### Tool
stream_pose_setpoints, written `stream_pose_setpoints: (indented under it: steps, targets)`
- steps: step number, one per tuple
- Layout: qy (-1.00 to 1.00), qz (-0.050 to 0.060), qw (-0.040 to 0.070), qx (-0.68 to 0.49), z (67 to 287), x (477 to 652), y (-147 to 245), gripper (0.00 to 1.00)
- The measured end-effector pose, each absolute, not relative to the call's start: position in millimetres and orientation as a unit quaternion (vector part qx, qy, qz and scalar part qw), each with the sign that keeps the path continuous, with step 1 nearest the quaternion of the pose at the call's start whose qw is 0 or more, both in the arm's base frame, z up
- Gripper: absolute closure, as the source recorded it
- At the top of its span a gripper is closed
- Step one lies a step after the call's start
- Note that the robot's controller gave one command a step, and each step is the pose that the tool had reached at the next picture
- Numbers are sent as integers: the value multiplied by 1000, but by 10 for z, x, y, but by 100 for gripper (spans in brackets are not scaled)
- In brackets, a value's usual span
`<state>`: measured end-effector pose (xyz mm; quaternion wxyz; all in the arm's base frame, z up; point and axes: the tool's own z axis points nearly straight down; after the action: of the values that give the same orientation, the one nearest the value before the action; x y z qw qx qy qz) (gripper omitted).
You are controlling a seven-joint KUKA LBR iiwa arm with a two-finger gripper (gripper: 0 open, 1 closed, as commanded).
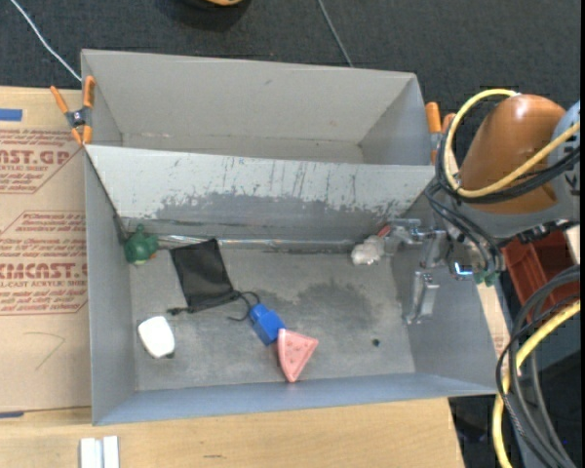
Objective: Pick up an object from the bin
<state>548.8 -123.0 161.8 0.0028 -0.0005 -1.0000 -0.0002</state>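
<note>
Pincer (421, 295) sits low at the right end of the grey bin (273, 105), above bare floor. Spread or pressed together: cannot tell. Nothing visibly pinched.

Nearest thing is a small whitish lump (367, 253), just to the view's left of the pincer and a bit farther back, at the foot of the back wall and apart from the pincer.

Pink triangle (294, 353) lies left of the pincer toward the front wall, with a blue piece (265, 323) just beyond it. Further left is a black pouch (202, 273). A white block (157, 336) and a green ball (139, 249) are well apart from the pincer, at the far left end.
</note>
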Motion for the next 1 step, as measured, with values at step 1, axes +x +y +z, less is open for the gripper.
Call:
stream_pose_setpoints:
  steps: [1]
  targets:
    - [-1000,0,-1,0,1664,5507,-1224,0]
